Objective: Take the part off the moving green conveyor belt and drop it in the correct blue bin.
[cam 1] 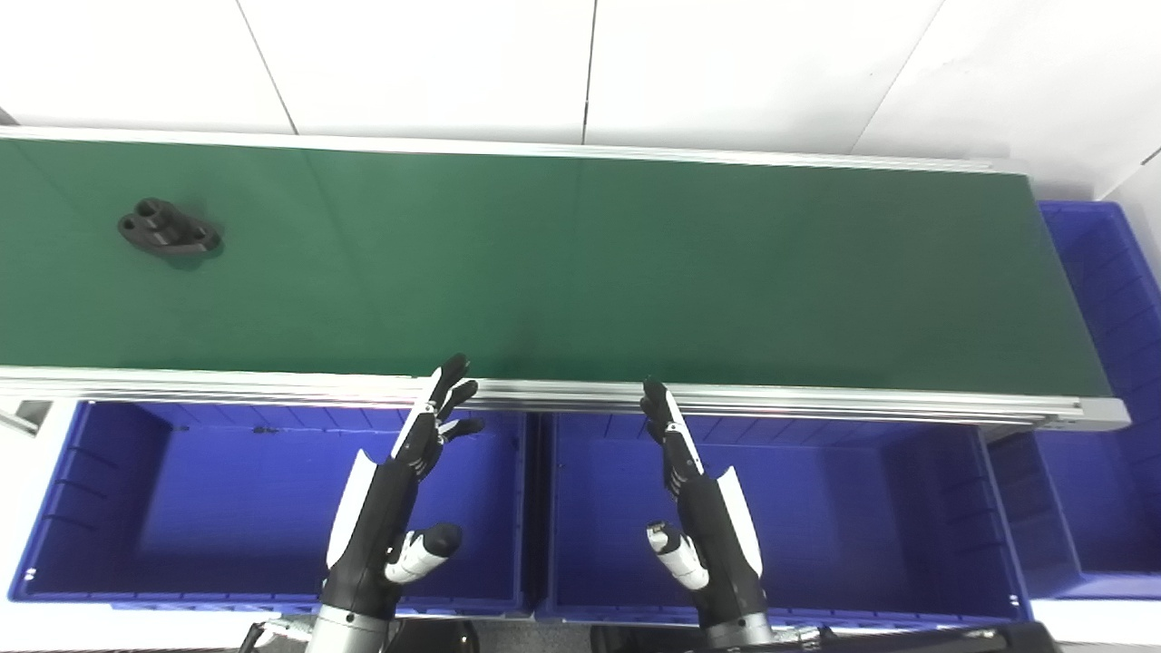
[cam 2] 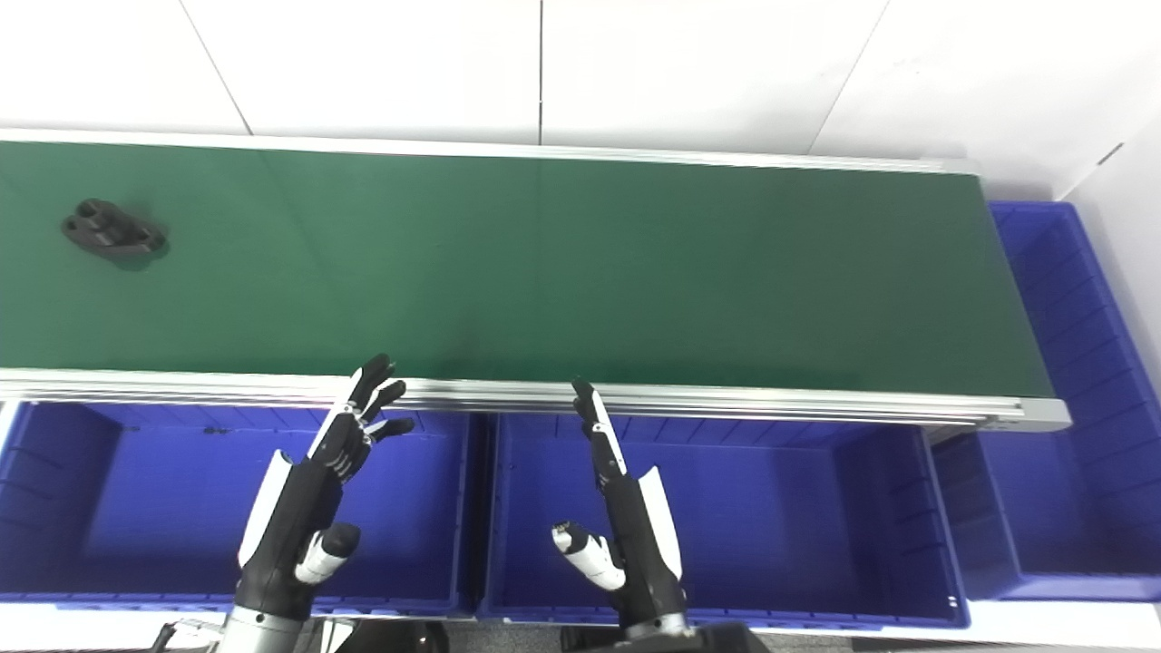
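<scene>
A black part (cam 1: 169, 229) with two round holes lies flat on the green conveyor belt (cam 1: 580, 272) at its far left; it also shows in the right eye view (cam 2: 113, 230). My left hand (cam 1: 399, 490) is open and empty above the left blue bin (cam 1: 145, 508), fingertips near the belt's front rail. My right hand (cam 1: 698, 508) is open and empty above the middle blue bin (cam 1: 862, 517). Both hands are far to the right of the part.
An aluminium rail (cam 1: 816, 404) runs along the belt's front edge. A third blue bin (cam 1: 1111, 363) stands at the belt's right end. A white wall is behind the belt.
</scene>
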Motion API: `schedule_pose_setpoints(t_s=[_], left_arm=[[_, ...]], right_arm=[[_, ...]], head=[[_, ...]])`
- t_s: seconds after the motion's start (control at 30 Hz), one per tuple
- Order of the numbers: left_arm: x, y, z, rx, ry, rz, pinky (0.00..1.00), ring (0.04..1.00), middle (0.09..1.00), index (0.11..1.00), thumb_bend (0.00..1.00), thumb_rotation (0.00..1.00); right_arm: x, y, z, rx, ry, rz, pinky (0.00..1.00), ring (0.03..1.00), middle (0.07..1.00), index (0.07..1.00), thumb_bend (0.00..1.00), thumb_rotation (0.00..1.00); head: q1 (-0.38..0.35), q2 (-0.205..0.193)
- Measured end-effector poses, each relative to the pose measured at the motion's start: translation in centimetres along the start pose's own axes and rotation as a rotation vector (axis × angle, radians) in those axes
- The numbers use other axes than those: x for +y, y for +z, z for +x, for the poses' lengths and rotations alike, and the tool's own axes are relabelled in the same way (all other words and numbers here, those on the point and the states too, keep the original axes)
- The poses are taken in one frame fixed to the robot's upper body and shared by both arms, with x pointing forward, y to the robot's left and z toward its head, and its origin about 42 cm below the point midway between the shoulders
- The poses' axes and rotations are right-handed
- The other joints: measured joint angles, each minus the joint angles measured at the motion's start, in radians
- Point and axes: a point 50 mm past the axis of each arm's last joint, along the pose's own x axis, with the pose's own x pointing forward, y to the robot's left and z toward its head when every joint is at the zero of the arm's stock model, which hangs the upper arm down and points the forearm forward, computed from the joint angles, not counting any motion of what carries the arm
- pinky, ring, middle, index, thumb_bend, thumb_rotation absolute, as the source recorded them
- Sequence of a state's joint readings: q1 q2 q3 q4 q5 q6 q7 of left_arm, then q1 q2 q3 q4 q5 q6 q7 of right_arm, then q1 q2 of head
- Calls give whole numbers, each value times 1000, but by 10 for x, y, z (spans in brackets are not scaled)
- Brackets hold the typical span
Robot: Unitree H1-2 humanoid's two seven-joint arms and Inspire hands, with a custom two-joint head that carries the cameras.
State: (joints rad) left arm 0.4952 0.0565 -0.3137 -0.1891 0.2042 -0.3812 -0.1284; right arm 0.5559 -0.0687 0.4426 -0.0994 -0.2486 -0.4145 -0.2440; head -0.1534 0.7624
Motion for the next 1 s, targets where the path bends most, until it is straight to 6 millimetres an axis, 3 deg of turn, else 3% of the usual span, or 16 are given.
schedule_pose_setpoints(t_s=[0.67,0.8,0.87,0.9,0.97,1.0], left_arm=[[0,-1,0,1,-1,-1,780,919,967,964,1000,984],[-3,-9,-1,3,-3,-11,781,906,950,945,1000,956],[-6,-19,-3,31,-6,-31,783,905,950,946,1000,955],[-8,-23,-4,45,-9,-35,784,905,951,946,1000,957],[-10,-29,-4,61,-16,-35,782,904,949,941,1000,955],[-11,-30,-3,63,-15,-34,780,903,948,938,1000,954]], right_arm=[[2,-1,-2,8,9,-9,983,983,998,992,970,1000],[2,-9,-5,35,12,-14,971,973,998,996,960,1000],[2,-14,-7,53,12,-21,969,974,1000,999,957,1000],[2,-18,-8,64,20,-26,964,972,998,994,963,1000],[-1,-29,-9,94,29,-36,961,971,992,986,964,1000],[-2,-33,-9,102,28,-41,961,971,990,983,963,1000]], head=[[-9,-28],[11,-135],[15,-153],[29,-204],[29,-204],[40,-225]])
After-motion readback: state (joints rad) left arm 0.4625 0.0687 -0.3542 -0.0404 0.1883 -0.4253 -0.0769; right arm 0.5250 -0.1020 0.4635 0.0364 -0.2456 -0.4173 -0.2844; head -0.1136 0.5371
